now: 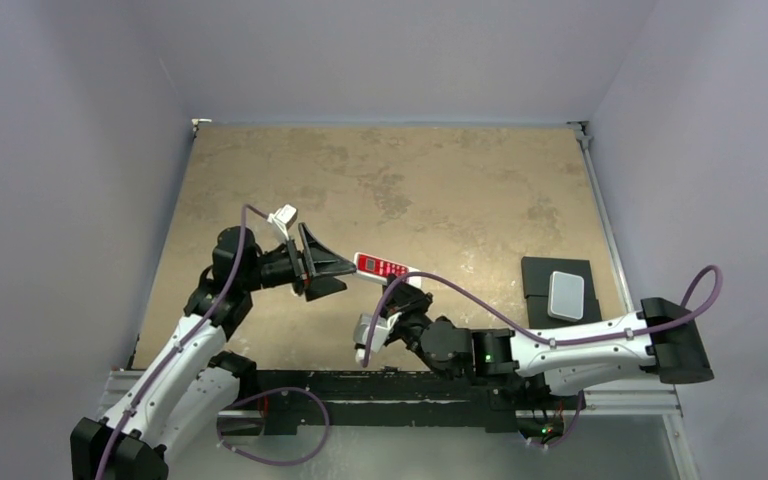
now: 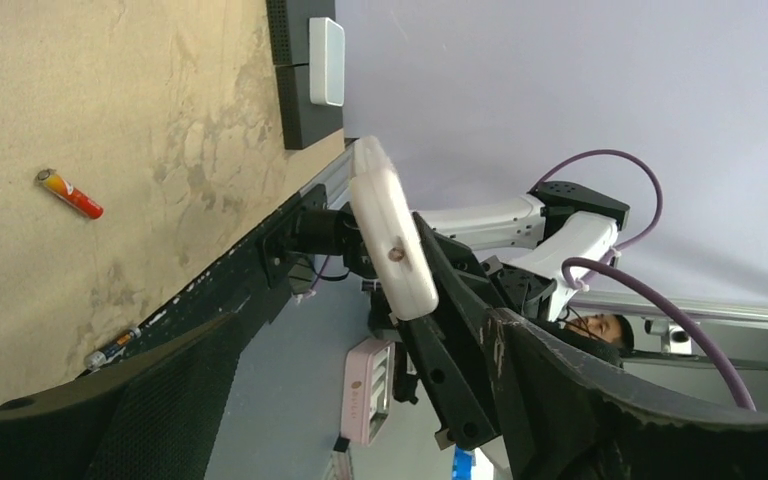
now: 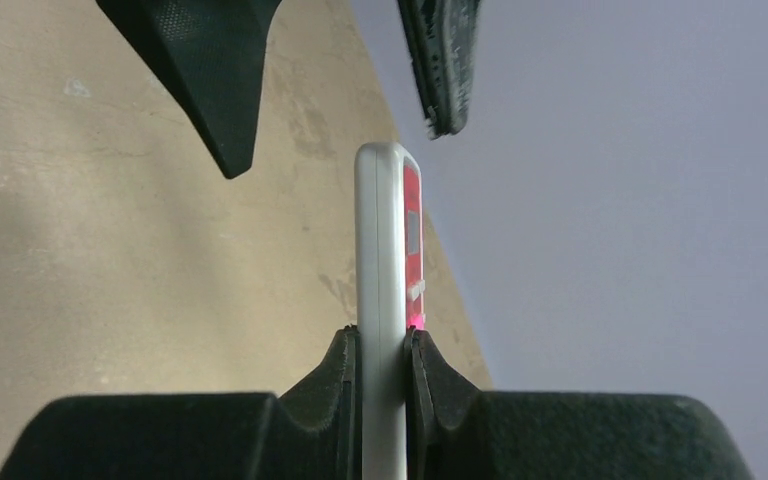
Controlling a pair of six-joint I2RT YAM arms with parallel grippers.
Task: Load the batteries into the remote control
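Tan, blotchy table (image 1: 440,180) closed in by pale lilac walls; over its near half the remote control (image 1: 383,266) hangs in the air, red face up in the overhead view. My right gripper (image 3: 382,345) is clamped on one end of the remote, one finger on the white back and one on the red front. The remote's long axis runs from that grip straight toward my left gripper (image 1: 345,272). That one gapes wide just off the remote's free end, its fingers (image 3: 210,80) either side of the tip and apart from it, holding nothing. One of the batteries (image 2: 70,193) lies down on the table, well apart from the remote; what looks like a second battery (image 2: 110,350) lies by the table's near edge. I cannot find either in the overhead view. I judge the empty left arm the one to take the remote, freeing the right to fetch them.
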